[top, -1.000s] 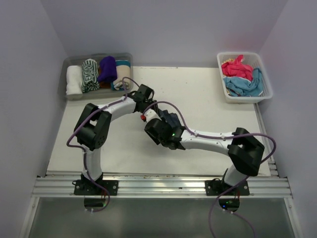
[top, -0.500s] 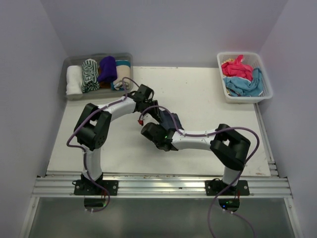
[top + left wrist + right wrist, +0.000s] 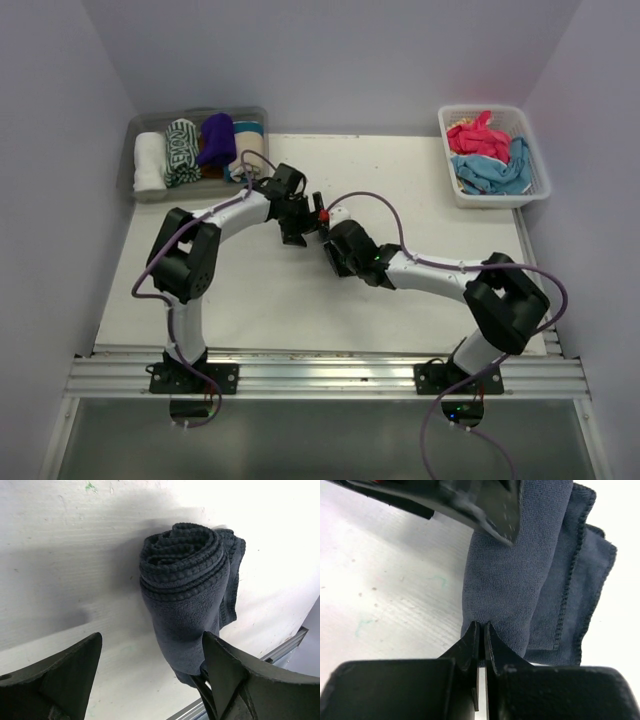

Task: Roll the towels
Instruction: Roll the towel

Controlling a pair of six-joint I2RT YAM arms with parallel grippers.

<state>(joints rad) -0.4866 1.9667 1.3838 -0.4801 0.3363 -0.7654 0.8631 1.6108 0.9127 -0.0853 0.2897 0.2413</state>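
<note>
A dark navy towel (image 3: 185,580) lies rolled on the white table; its spiral end faces the left wrist camera. My left gripper (image 3: 150,655) is open, one finger on each side of the roll, and holds nothing. In the right wrist view my right gripper (image 3: 480,627) is shut, its tips pinching the near end of the navy towel (image 3: 520,580). A left finger (image 3: 480,505) overlaps the roll's far end there. From above, the left gripper (image 3: 308,218) and right gripper (image 3: 333,242) meet at mid-table, and they hide most of the towel.
A clear plastic tub (image 3: 140,190) at the back left holds several rolled towels. A white lattice basket (image 3: 495,195) at the back right holds loose pink and light blue towels. A metal rail (image 3: 320,375) runs along the near table edge.
My left gripper opened and let go of the navy roll. My right gripper closed on the roll's end, and its wrist shifted right and away from the near edge.
</note>
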